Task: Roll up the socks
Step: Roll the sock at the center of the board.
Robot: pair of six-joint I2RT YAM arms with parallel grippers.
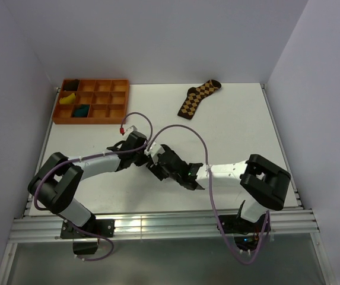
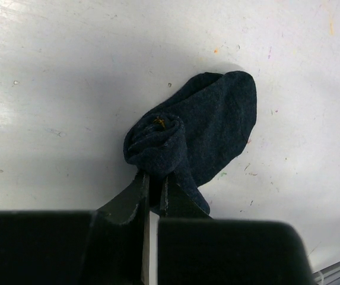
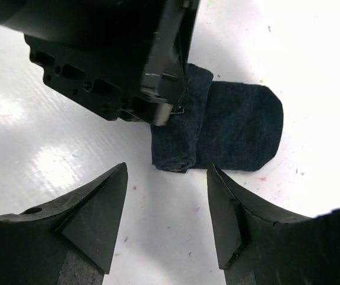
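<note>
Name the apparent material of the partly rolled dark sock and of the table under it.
The dark sock: soft knit fabric, matte; fine texture shows and it curls into a roll. The table: hard, smooth white surface, faintly glossy, perhaps laminate or paint; glare patches and small scuffs show.

Dark navy sock (image 2: 217, 119), brown-and-tan diamond-patterned sock (image 1: 196, 100), orange tray (image 1: 89, 120), yellow bundle (image 1: 67, 99), teal bundle (image 1: 82, 110), white table (image 1: 241, 130).

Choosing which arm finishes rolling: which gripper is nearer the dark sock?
Left. The left gripper has its jaws shut on the rolled end of the dark sock; the right gripper sits open close beside it.
</note>
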